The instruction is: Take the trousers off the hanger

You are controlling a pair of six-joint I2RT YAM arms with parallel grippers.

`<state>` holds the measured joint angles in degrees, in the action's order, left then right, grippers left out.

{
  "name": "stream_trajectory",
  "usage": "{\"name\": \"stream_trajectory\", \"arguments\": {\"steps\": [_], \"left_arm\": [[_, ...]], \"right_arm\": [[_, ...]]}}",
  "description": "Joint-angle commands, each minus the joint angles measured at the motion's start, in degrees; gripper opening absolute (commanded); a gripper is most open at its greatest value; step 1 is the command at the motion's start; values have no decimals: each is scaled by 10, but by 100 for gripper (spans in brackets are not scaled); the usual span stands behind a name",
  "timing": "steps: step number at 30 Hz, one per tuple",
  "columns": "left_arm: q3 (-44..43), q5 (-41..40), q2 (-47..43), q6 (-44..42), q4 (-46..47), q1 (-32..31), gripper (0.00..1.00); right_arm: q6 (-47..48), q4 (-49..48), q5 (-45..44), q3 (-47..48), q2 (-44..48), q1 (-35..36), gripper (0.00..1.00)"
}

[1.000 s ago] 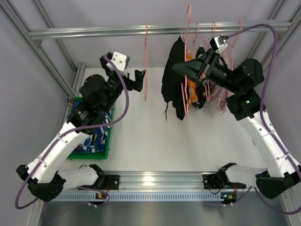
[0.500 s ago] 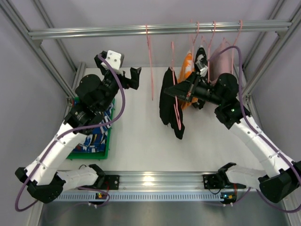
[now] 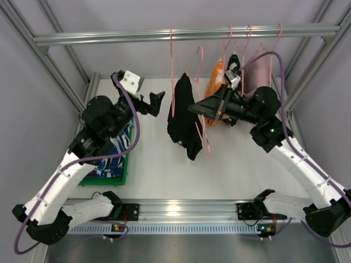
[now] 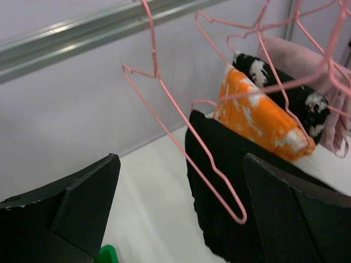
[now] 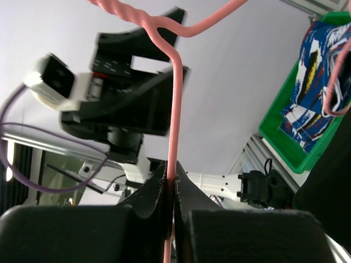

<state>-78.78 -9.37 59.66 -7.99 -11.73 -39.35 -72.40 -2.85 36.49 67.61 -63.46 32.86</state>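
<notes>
- R claw [image 3: 192,108] pressed tight on thin pink wire hanger [image 5: 174,109], pinching the wire on one side, below the twisted neck. Wrist view shows both fingers closed on it, no gap.
- Plain black cloth trousers [image 3: 180,114] are draped over that hanger, dangling above white tabletop [image 3: 159,170], roughly midway btw the two arms.
- Hook looks clear of aluminium rail [image 3: 109,38], so R arm alone seems to carry hanger + load.
- Prob reason for this hold: gripping wire, not cloth, keeps the hanger steady so the other arm can tug the trousers off.
- L claw [image 3: 152,100] spread wide, nothing in it, aimed at the black pair from just beside it. Prob staged to take the cloth.
- Empty pink wire hanger [image 3: 172,71] on the rail hangs btw L claw and the black pair. Could snag on approach (my guess).
- Blue printed cloth trousers [image 5: 315,66] lie in green plastic bin [image 5: 288,148] at the tabletop's left edge. So one pair looks done; black pair not yet off.
- Orange-and-white garment [image 4: 258,115] + a few others hang on the rail's right part, behind R arm.
- Vs 1 s ago: hanger + black pair were up at the rail among those garments. They have since come off, down and left toward centre, R arm swinging w/ them.
- L claw was spread then too, shifted only slightly. Bin contents same.
</notes>
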Motion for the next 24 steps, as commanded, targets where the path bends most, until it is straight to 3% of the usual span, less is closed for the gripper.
{"name": "stream_trajectory", "arguments": {"steps": [1,7,17,24], "left_arm": [[53,66,-40,-26,-13,-2,99],[95,66,-64,-56,-21,-76,99],[71,-93,21,-80,100,-218,99],[64,-152,68,-59,186,-227,99]], "right_arm": [[16,-88,-21,82,26,-7,0],[-9,-92,-31,107,8,-29,0],[-12,-69,-35,174,-18,-40,0],[-7,-45,-43,216,-32,-42,0]]}}
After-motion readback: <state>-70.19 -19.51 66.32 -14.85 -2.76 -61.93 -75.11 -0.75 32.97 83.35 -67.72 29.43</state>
